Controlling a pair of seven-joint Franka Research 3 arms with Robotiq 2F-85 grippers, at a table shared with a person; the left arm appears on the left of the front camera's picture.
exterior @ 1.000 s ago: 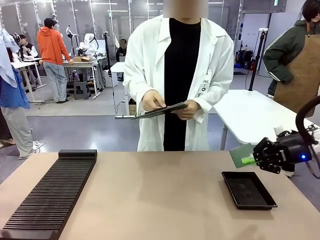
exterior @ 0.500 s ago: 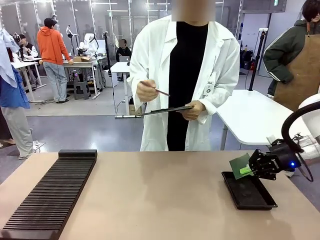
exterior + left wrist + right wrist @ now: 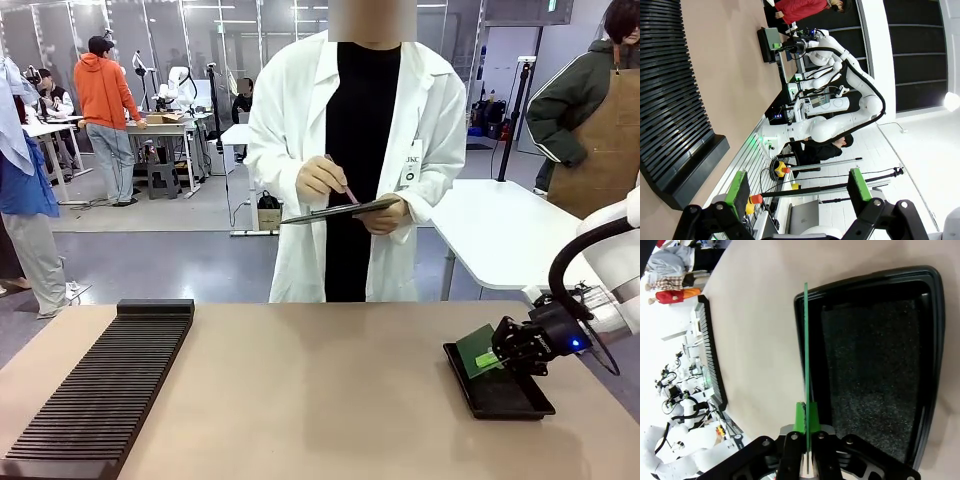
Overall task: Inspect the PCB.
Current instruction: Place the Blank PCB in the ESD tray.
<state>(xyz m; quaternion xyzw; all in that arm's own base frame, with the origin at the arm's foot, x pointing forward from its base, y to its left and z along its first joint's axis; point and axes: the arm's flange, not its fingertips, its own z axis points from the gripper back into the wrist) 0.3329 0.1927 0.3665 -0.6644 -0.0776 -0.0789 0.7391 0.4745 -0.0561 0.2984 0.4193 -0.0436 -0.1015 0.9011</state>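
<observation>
Right hand (image 3: 497, 357) clamps one PCB (image 3: 474, 351), seemingly tilted, above one tray (image 3: 510, 397); left hand (image 3: 799, 187) apart.

Bright even overhead light; sharp frames; wrist edges warped.

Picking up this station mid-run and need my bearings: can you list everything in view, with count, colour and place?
PCB: one, green, tilted over the tray's left end, clamped in the right gripper; edge-on in the right wrist view.
Tray: one, black, shallow, right side of the table.
Slotted rack: one, black, left side of the table.
Table: one, tan.
Clipboard: one, dark, held by the person at the far side.
Pen: one, in the person's other hand.
Right gripper: black with green pads, shut on the PCB.
Left gripper: black with green pads, open, holding nothing.
</observation>
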